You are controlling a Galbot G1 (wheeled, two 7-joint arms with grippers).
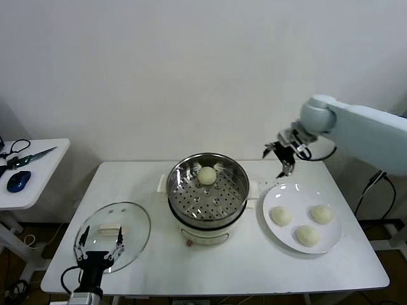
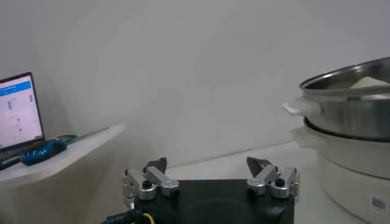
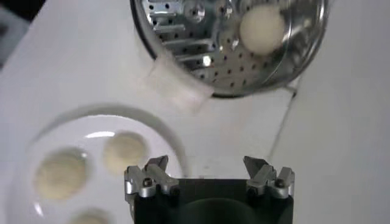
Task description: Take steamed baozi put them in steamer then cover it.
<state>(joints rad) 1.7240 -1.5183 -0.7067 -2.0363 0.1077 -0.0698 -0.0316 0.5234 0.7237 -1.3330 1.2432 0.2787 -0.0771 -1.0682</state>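
In the head view, the steamer [image 1: 207, 196] stands at the centre of the white tabletop [image 1: 254, 267], and one steamed baozi [image 1: 206, 175] rests on its perforated tray, toward the far side. Right of the steamer, a white plate [image 1: 280, 236] carries three more baozi [image 1: 280, 216]. The cover [image 1: 113, 235] lies flat at the lower left of the frame. The left claw [image 1: 98, 243] hangs over the near edge of the cover with its fingers spread wide and nothing between them. The right claw [image 1: 284, 154] hovers in the air at the upper right, above the far rim of the plate, spread and empty. A small side table [image 1: 38, 184] at the left edge bears scissors [image 1: 28, 154] and a blue mouse [image 1: 18, 180].

The left wrist view shows the left claw [image 2: 210, 172] wide apart at the bottom, the steamer [image 2: 350, 112] at the right edge and a laptop screen [image 2: 19, 112] at far left.

The right wrist view looks down past the right claw [image 3: 207, 173], wide and empty, onto the plate [image 3: 158, 131] at lower left and the steamer [image 3: 195, 55] at top, with its baozi [image 3: 262, 27] inside.
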